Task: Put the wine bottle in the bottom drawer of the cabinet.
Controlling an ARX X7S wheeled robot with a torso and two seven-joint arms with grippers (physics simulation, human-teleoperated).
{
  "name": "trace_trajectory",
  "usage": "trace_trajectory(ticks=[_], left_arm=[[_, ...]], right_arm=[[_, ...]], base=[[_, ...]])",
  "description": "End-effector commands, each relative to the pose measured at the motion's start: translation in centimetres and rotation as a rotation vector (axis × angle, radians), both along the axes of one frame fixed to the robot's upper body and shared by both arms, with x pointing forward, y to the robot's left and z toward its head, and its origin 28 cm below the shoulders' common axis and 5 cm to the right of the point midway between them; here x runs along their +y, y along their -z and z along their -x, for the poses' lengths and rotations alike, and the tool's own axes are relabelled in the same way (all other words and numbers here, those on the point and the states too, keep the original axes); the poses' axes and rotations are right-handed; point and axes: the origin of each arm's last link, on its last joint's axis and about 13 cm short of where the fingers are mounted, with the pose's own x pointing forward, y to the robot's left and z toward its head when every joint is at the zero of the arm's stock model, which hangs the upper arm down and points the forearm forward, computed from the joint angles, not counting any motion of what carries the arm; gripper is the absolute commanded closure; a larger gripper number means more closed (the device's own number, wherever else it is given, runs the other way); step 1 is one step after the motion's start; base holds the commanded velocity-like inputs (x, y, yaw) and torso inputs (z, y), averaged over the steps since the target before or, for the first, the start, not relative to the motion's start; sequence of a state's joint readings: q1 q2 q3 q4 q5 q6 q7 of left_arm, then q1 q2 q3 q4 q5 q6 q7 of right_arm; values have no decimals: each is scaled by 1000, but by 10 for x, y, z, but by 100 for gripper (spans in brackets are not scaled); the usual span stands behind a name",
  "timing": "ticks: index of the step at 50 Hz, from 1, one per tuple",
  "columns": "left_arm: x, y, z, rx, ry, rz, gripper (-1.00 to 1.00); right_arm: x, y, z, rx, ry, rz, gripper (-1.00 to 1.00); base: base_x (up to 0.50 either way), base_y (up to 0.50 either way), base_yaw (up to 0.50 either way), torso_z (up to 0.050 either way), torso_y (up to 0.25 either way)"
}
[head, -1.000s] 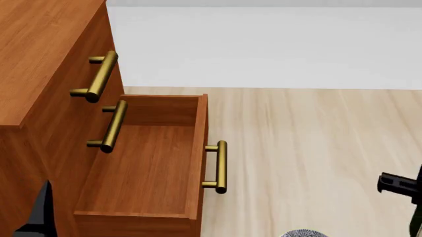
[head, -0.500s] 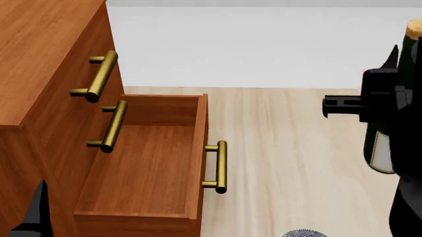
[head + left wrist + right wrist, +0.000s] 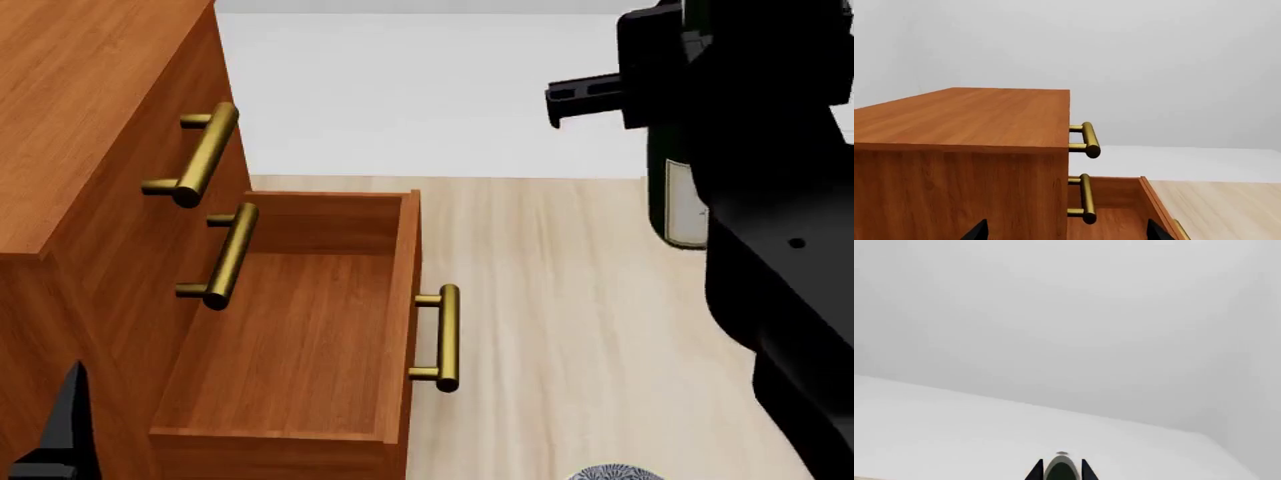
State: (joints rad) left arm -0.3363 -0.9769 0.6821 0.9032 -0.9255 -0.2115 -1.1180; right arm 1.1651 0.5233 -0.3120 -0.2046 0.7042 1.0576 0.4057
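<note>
Wine bottle (image 3: 678, 190) hangs upright at the far right of the head view, its dark green body and white label showing below the right gripper (image 3: 667, 80), which is clamped around the glass well above the pale wood floor (image 3: 587, 300). In the right wrist view the bottle's top peeks up between 2 dark fingertips (image 3: 1035, 471) against blank grey wall. The cabinet (image 3: 80, 120) stands at the left, reddish-brown, with 3 brass bar handles. Its bottom drawer (image 3: 287, 340) is pulled out toward the right, plain wood floor bare; the bottle is well right of it. The 2 upper drawer fronts are closed. Only a dark sliver of the left gripper (image 3: 60, 430) shows at the near left corner, beside the cabinet; whether it is wide or narrow I cannot tell. A patterned bowl rim (image 3: 617, 472) pokes in at the near edge.
</note>
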Motion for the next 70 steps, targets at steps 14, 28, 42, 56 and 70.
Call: trace_trajectory(ticks=[14,28,42,56,70], left_arm=[[2,2,-2,21,-5,19,-100],[3,6,-3,39,-13,10,-100],[4,8,-3,45,-7,19,-100],[3,7,-3,34,-6,16,-100],[2,7,-3,35,0,14,-100]], right_arm=[[33,-42,-39,28,-127,5,100],[56,-44,-57,108,-203,0,100],[69,-54,-65,196,-278,-97,100],[82,-69,-78,282,-292,-97,100],[103,-83,-87,363,-331,-179,100]], base=[[0,0,0,0,1],[0,0,0,1,1],[0,0,0,0,1],[0,0,0,0,1],[0,0,0,0,1]])
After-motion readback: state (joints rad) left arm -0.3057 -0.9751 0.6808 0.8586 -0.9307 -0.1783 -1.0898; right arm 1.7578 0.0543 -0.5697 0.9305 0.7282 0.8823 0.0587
